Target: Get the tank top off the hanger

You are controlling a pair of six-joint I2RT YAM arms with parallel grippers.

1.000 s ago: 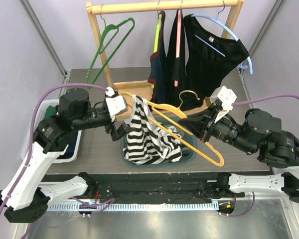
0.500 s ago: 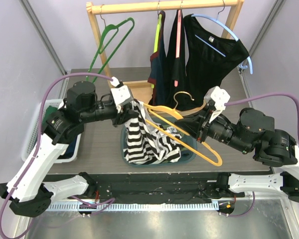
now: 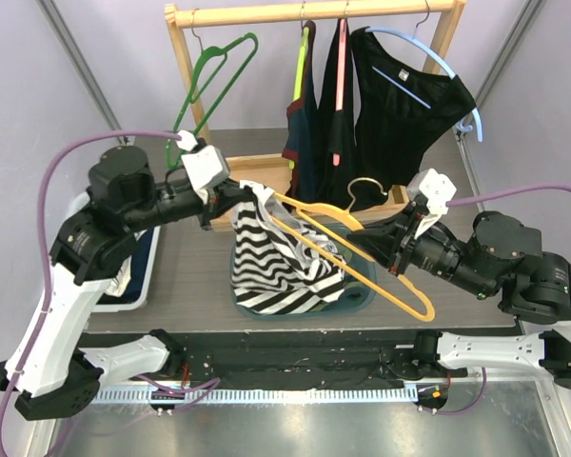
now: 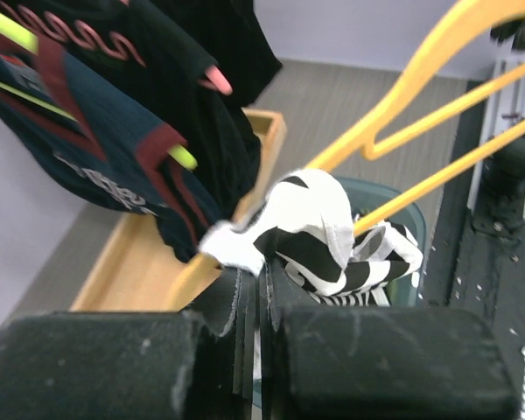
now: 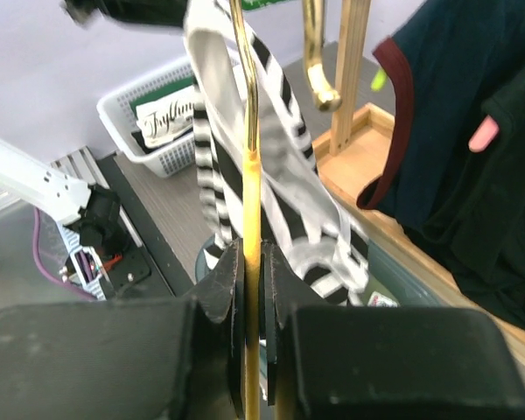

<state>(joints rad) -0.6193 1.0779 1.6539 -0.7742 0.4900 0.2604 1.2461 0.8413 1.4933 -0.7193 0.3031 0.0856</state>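
**Top view.** A black-and-white striped tank top (image 3: 281, 257) is noted at frame centre. It is draped on the yellow hanger (image 3: 400, 297), and its lower part sags into a teal tub (image 3: 364, 298) on the bench (image 3: 171, 276). One strap is drawn up toward 10 o'clock and pinched there by the left gripper (image 3: 238, 195), jaws clenched on the cloth. The hanger is held tilted, with its high end at 10 o'clock and its low end at 4 o'clock. The right gripper (image 3: 364, 244) is seen at 3 o'clock of the garment, jaws clamped on the hanger. A wooden rack (image 3: 314, 11) is recorded at 12 o'clock, hung with dark garments (image 3: 409, 105) and a green hanger (image 3: 209, 81). A white basket (image 3: 71, 211) is noted at 9 o'clock.

**Left wrist view.** Striped cloth is seen bunched just ahead of the jaws and gripped between them. The hanger's yellow arms are seen running toward 1 o'clock. The dark garments are noted at 10 o'clock.

**Right wrist view.** The hanger's thin bar is held between the closed jaws and runs straight up to 12 o'clock. The tank top is looped around that bar. The hanger's hook (image 5: 319, 74) is seen at 1 o'clock, the basket at 10 o'clock and the dark garments at 3 o'clock.
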